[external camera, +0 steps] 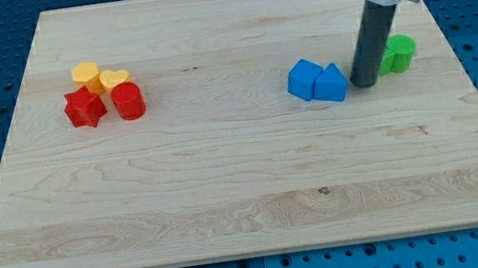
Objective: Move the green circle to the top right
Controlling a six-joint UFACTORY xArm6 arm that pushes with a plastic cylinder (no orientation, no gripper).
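The green circle [398,53] stands on the wooden board [226,173] at the view's right, partly hidden behind the rod. My tip [364,83] rests on the board just left of and slightly below the green circle, close to or touching it. A blue triangle [331,84] lies right next to my tip on its left, with a blue block [305,79] touching that triangle's left side.
At the view's left is a cluster: a red star-like block [85,108], a red cylinder [128,101], a yellow block [86,76] and a yellow heart [114,80]. The board's right edge runs close behind the green circle.
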